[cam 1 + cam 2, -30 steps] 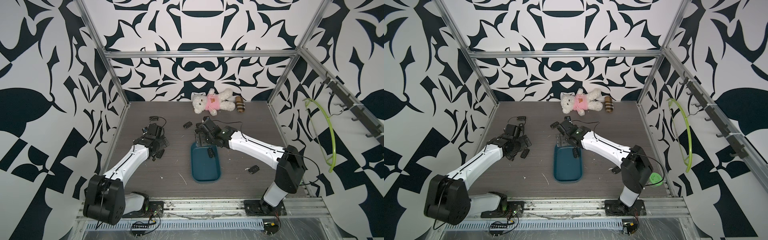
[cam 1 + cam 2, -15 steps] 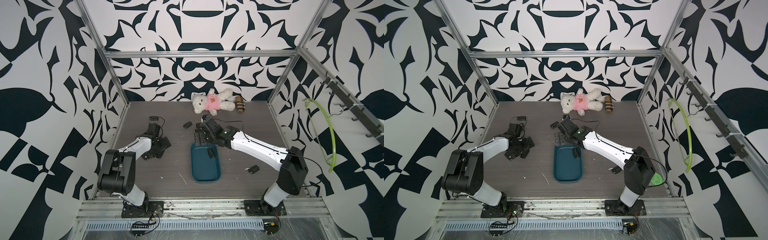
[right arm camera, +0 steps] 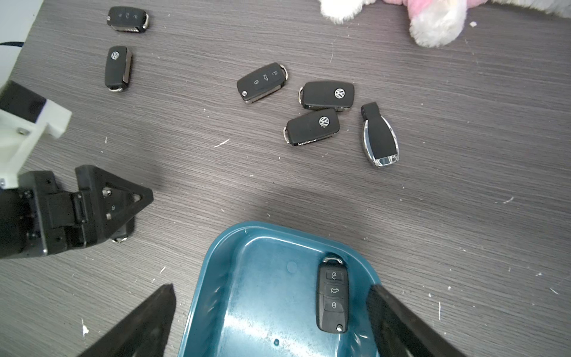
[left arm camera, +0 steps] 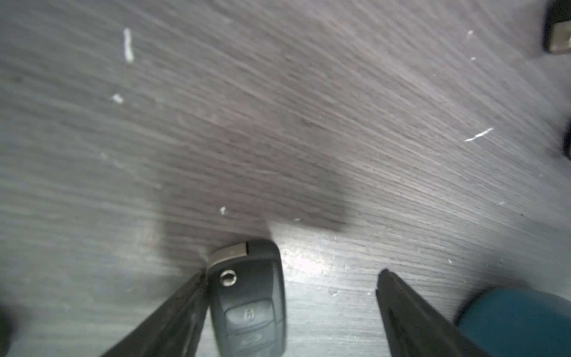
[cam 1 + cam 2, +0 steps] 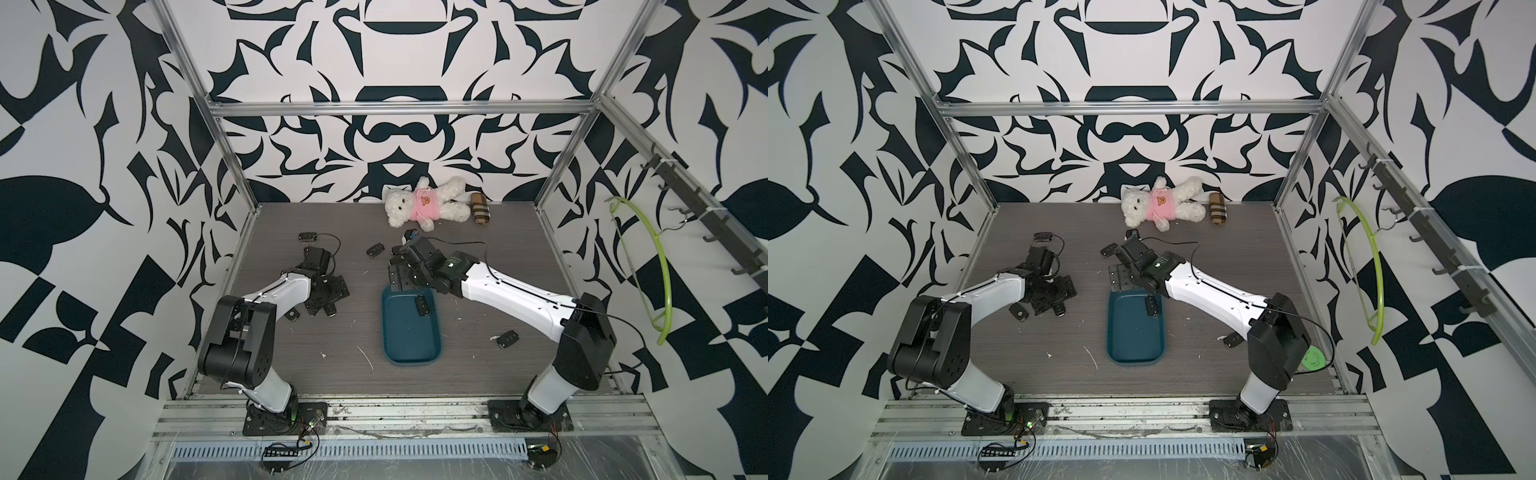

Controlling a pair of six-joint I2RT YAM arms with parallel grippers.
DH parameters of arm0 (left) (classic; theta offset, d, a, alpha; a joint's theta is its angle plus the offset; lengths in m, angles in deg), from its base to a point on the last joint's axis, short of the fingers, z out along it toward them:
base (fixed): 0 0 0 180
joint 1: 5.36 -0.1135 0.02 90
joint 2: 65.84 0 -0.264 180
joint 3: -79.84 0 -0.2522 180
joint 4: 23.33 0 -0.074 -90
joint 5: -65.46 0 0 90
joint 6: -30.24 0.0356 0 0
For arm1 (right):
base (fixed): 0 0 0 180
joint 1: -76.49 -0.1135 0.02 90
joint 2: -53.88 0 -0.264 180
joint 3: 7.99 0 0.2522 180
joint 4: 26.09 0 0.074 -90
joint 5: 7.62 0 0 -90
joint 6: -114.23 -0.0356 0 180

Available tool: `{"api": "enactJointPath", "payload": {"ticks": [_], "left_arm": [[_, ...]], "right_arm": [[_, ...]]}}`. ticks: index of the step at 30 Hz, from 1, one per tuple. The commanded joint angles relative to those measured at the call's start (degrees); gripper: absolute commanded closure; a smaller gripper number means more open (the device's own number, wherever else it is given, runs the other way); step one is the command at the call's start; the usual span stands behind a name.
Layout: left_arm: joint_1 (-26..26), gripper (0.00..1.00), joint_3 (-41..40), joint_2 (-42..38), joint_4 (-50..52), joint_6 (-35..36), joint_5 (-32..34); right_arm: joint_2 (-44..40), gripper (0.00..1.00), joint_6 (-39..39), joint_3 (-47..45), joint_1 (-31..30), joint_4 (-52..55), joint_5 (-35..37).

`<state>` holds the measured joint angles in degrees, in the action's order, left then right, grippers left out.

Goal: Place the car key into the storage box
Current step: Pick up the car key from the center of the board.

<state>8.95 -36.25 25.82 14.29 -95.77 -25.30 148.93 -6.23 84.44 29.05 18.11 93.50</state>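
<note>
Straddling key (image 4: 247,296) on table (image 4: 278,123), left gripper (image 4: 292,275) sits spread, one finger (image 4: 173,315) touching key's edge, other clear; right gripper (image 3: 270,289) gapes at upper edge of box (image 5: 409,340), mid-frame in a top view, second key (image 5: 421,306) inside by upper-right rim.

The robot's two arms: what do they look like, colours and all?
The left arm and right arm match: smooth white shells over the long links and bulky black housings at the joints. A thin black cable loops near each wrist. The jaws are black, flat and tapering to points.
</note>
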Motion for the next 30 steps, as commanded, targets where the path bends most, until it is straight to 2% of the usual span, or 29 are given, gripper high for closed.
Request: {"api": "enactJointPath", "payload": {"ticks": [1, 3, 9, 15, 17, 22, 26, 30], "left_arm": [[0.82, 0.14, 0.81, 1.77, 7.06, 0.59, 4.19], [1.69, 0.21, 1.58, 2.2, 8.24, 0.81, 5.76], [4.67, 0.28, 3.84, 4.21, 11.03, -0.42, 9.84], [4.77, 0.43, 3.4, 4.15, 9.8, -0.95, 10.27], [4.77, 0.45, 3.6, 4.31, 9.4, -0.52, 10.24], [4.77, 0.61, 3.14, 3.5, 7.93, 0.15, 9.55], [4.85, 0.65, 2.64, 1.17, 7.92, -0.06, 9.77], [6.61, 0.65, 2.92, -1.32, 9.15, -1.76, 10.95]], "right_arm": [[-1.01, 0.01, -0.37, 0.53, 0.02, -1.34, 0.05], [-1.09, 0.01, -0.63, 0.28, -0.01, -1.3, 0.05], [-1.62, 0.01, -1.23, -0.8, 0.21, -1.52, 0.05], [-1.72, 0.01, -1.02, -0.67, 0.36, -1.38, 0.05], [-1.55, 0.01, -1.06, -0.39, 0.42, -1.24, 0.05], [-0.65, 0.01, -0.92, 0.93, 0.51, 0.43, -2.76], [-2.62, 0.01, -1.26, -1.28, 0.51, -0.23, -2.16], [-3.79, 0.01, -0.45, -2.34, 1.13, 0.42, -2.41]]}}
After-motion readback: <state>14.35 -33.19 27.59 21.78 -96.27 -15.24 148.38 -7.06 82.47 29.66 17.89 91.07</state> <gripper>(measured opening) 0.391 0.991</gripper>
